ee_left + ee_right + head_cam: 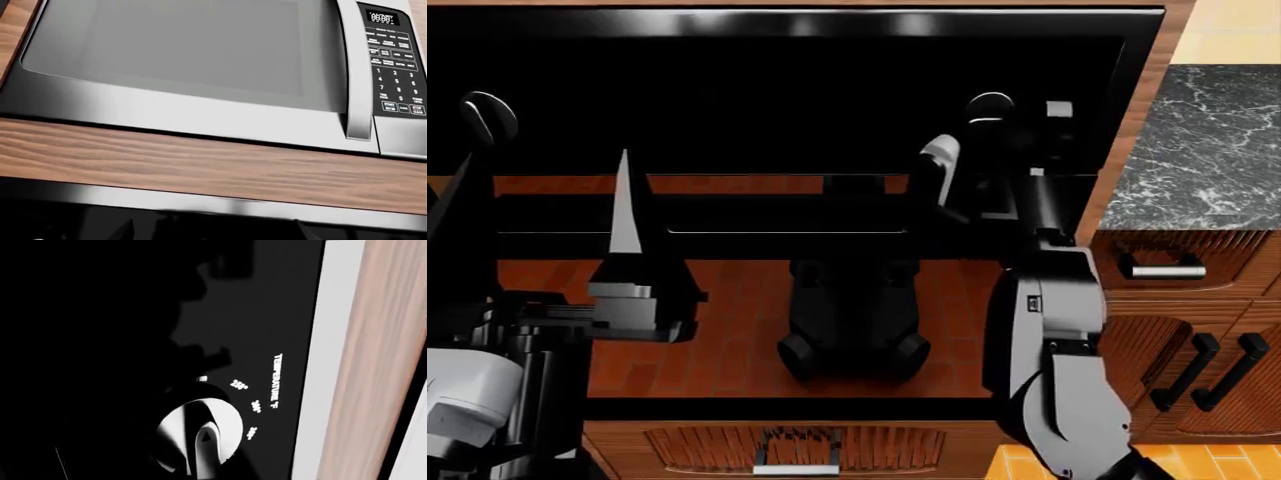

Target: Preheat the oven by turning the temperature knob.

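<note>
We see our left gripper (627,290) low at head view's left, jaw state unclear. Right gripper (988,165) raised at small round glossy silver temperature knob (199,435) near upper right corner of glossy black oven (787,90); grip hidden, cannot tell. White degree marks beside knob. Left wrist faces stainless microwave (200,75) above.

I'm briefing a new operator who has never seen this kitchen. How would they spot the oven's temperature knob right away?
Find the glossy black oven set into the wood cabinetry, left of the marble counter. Two round silver knobs sit on its front; take the temperature knob at the counter end, by the right claw. Unlike the other knob, it has "TEMPERATURE °F" and degree numbers printed beside it.
</note>
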Controlling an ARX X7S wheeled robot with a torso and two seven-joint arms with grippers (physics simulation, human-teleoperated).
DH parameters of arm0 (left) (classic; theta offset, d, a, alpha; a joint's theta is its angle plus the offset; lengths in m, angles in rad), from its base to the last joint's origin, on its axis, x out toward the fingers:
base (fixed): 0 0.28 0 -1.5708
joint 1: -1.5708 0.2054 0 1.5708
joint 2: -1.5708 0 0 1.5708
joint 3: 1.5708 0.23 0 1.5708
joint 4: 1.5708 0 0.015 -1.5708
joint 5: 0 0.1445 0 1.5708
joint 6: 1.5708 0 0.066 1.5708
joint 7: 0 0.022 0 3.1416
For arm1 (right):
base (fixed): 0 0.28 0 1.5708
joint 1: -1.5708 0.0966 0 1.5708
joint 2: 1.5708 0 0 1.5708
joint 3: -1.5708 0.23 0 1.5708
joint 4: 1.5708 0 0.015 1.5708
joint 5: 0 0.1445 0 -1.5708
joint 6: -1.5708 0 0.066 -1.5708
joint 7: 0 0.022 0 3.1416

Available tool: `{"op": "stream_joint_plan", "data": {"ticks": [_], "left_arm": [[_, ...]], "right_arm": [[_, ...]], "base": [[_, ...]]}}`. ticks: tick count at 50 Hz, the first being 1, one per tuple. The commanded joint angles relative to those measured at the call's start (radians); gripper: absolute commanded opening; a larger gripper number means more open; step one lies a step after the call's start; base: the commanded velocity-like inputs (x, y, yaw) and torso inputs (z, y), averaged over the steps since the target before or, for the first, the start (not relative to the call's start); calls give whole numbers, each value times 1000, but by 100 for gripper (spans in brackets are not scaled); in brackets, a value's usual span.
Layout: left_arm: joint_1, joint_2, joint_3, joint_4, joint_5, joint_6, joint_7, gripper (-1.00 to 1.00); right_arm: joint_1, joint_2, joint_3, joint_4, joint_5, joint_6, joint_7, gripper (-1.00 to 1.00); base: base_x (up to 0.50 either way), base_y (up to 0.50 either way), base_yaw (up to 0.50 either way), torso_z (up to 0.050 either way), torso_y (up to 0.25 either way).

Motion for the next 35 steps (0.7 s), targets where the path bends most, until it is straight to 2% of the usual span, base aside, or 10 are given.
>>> {"op": "stream_joint_plan", "data": {"ticks": [1,17,35], "left_arm": [[0,-4,1,1,-3,1,-4,100],[1,-10,1,5,-7,2,-9,100],[-1,-13,5,-2,-8,9,-11,100]], "right_arm": [[67,-5,22,45,11,-10,-9,-100],[67,-63,89,24,107,46,-62,-100],[63,-81,100,4,139,67,-86,-100]], "base": [[18,0,9,0,-11],[19,1,9,2,-6],[17,0,8,2,-5]]}}
